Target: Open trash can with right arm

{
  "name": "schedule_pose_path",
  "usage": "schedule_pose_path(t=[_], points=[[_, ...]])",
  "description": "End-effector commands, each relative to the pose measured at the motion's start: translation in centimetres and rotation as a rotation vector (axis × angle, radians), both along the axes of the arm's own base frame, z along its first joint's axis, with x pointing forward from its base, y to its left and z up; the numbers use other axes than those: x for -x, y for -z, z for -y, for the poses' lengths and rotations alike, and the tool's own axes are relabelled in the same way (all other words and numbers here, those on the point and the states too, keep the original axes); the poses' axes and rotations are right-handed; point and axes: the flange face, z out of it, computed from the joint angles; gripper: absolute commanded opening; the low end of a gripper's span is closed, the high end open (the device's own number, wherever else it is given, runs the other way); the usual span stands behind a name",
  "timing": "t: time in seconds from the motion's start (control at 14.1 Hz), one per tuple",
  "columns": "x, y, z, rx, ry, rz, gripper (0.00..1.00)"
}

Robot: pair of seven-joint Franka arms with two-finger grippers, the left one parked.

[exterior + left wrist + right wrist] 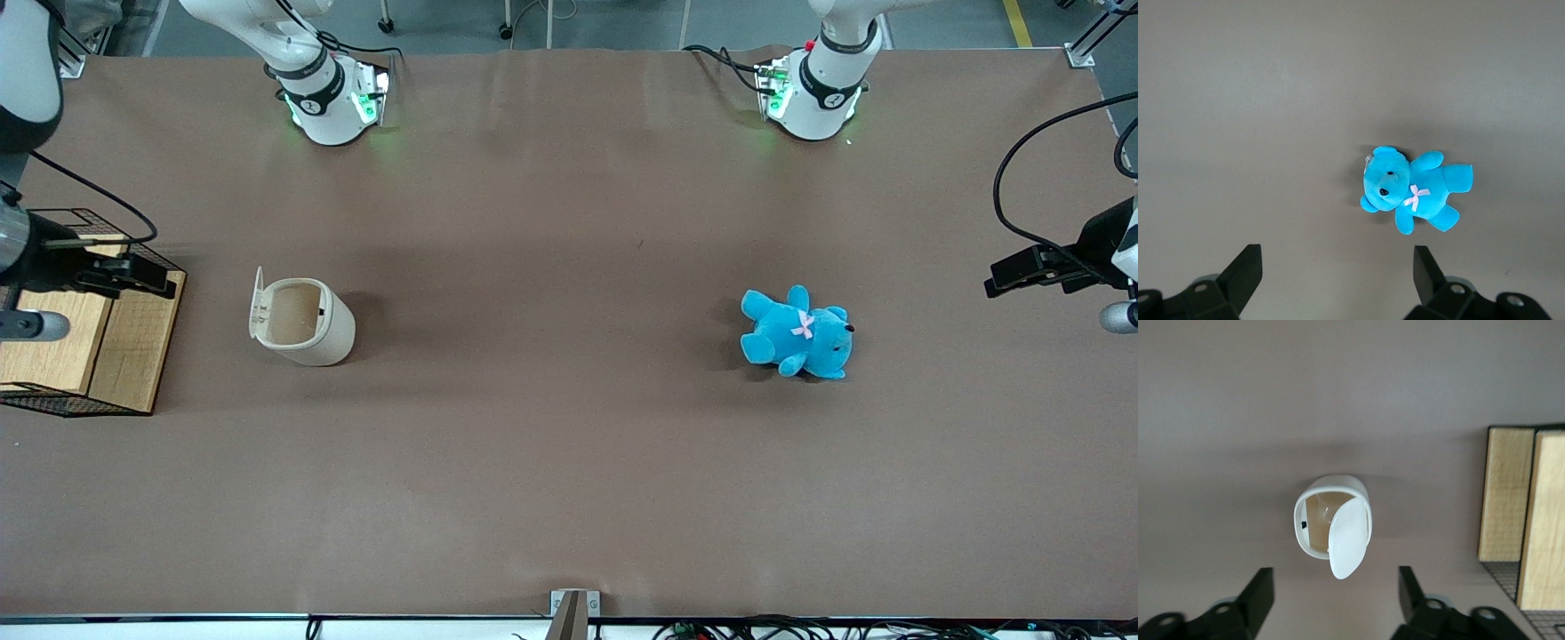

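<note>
Right arm's gripper (1333, 597): held above the table at the working arm's end, over the wood-and-wire box, its two dark fingers (1259, 593) spread wide apart with nothing between them; in the front view it (147, 271) showed as a black clamp body carried on a dark wrist with a silver-grey cylinder (31, 325) below it. Right arm (302, 62): white with black joint bands, its base lit green, standing farther from the front camera than the trash can. Trash can (302, 322): small cream-white bin, rounded-square in section, standing on the table just beside the box and apart from it, clear of the gripper; lid (258, 302) swung up on its hinge and standing nearly upright at the rim on the side toward the box; tan inside plainly exposed. The wrist view looked down on the same can (1331, 523), mouth open, the lid (1350, 537) tipped back off it. Box (116, 342): light wood panels in a black wire-mesh frame, resting at the table's edge toward the working arm's end. Teddy bear (797, 333): bright blue plush with a pale pink bow, lying on its back well apart from the can, toward the parked arm's end. Table (569, 480): covered in plain brown sheeting.
</note>
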Motion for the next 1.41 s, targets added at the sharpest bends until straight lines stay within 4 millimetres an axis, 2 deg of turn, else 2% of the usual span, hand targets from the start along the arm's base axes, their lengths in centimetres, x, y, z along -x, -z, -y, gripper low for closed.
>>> schedule_pose_path(t=[0.0,0.21,0.35,0.64,1.13,1.34], points=[[1.0,-3.5,0.7,0.044,-0.030,0.092,1.00],[2.6,-6.0,1.0,0.048,-0.034,0.129,1.00],[4.3,-6.9,1.1,0.044,-0.032,0.129,1.00],[6.1,-5.7,0.9,0.034,-0.033,0.094,1.00],[6.0,-5.8,0.8,0.037,-0.037,0.112,1.00],[6.1,-4.9,0.8,0.035,-0.037,0.083,1.00]])
